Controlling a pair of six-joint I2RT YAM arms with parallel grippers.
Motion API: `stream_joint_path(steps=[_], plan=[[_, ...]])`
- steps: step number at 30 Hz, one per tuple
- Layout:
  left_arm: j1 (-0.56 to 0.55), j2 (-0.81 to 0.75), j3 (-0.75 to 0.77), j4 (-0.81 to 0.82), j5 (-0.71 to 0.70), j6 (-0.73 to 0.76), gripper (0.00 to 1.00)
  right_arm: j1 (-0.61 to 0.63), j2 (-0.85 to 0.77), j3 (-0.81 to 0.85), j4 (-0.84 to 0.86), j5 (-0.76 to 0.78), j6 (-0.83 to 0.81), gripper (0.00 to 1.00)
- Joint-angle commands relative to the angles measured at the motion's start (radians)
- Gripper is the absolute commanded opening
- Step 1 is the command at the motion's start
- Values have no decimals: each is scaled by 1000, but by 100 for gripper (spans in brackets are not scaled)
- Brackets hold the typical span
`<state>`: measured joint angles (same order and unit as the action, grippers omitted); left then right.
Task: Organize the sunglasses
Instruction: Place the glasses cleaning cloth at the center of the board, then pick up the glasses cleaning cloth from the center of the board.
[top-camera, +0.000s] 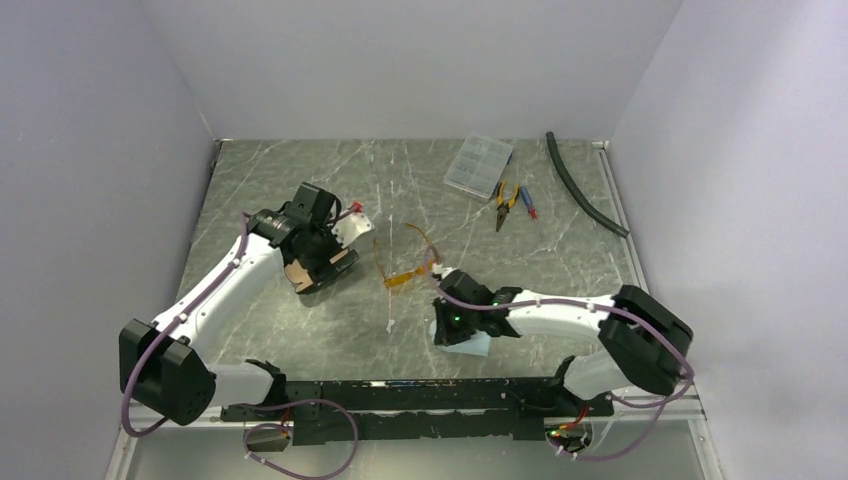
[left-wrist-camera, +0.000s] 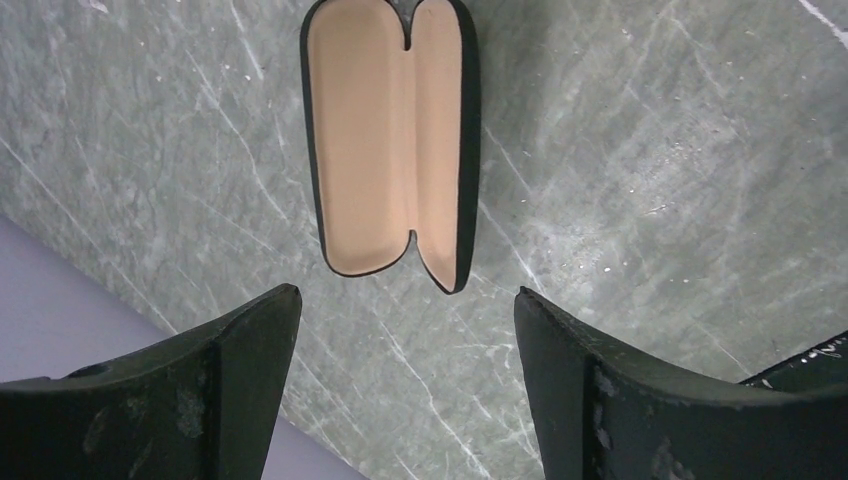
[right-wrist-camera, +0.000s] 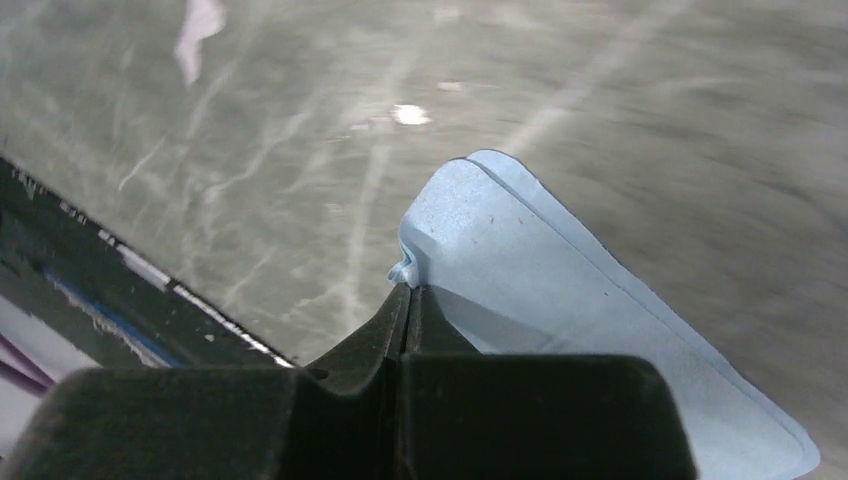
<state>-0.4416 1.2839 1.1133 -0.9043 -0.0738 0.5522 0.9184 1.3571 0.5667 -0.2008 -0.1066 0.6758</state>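
Grey marbled desk (top-camera: 560, 270), pale walls. We see sunglasses (top-camera: 404, 279) near desk centre, 3 o'clock from left hand (left-wrist-camera: 405, 292). Left hand released, hovering over open tan case (left-wrist-camera: 365, 130). Right hand (right-wrist-camera: 408, 290) clenched, pinching blue cloth (right-wrist-camera: 560, 300), 5 o'clock from sunglasses.

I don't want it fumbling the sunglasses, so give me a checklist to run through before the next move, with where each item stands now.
1. Glasses case open, nothing in it: ok.
2. Left jaws open and holding nothing: ok.
3. Right jaws free for a pickup: not ok, shut on the blue cloth.
4. Sunglasses lying on the table, apart from the case: ok.
5. Sunglasses arms folded: not ok, spread open.
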Motion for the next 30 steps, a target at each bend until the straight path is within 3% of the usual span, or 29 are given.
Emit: stream_joint_path(steps=[1, 4, 5, 7, 10, 14, 17, 20, 24, 27, 30], plan=[[1, -37, 41, -31, 65, -20, 83, 125, 97, 118, 86, -50, -94, 0], [1, -43, 46, -54, 117, -8, 84, 188, 175, 201, 77, -79, -138, 0], [1, -48, 46, -62, 148, 4, 84, 201, 186, 219, 64, -87, -148, 4], [1, -73, 42, -87, 230, 42, 85, 219, 181, 236, 48, -93, -161, 17], [1, -120, 16, -104, 390, 118, 87, 222, 105, 218, 38, -93, -165, 45], [-13, -142, -10, -132, 599, 205, 87, 221, -79, 170, 24, -66, -170, 62], [-56, -117, -18, -133, 664, 226, 84, 216, -239, 130, -48, 81, -119, 65], [-149, -77, -47, -104, 640, 231, 77, 152, -372, 96, -241, 293, 45, 66], [-312, -51, -135, 10, 595, 235, 68, -28, -396, 58, -483, 260, 197, 54], [-439, -56, -205, 107, 570, 259, 65, -45, -407, 27, -493, 188, 216, 51], [-502, -73, -256, 172, 641, 323, 62, -46, -446, 31, -502, 196, 188, 54]])
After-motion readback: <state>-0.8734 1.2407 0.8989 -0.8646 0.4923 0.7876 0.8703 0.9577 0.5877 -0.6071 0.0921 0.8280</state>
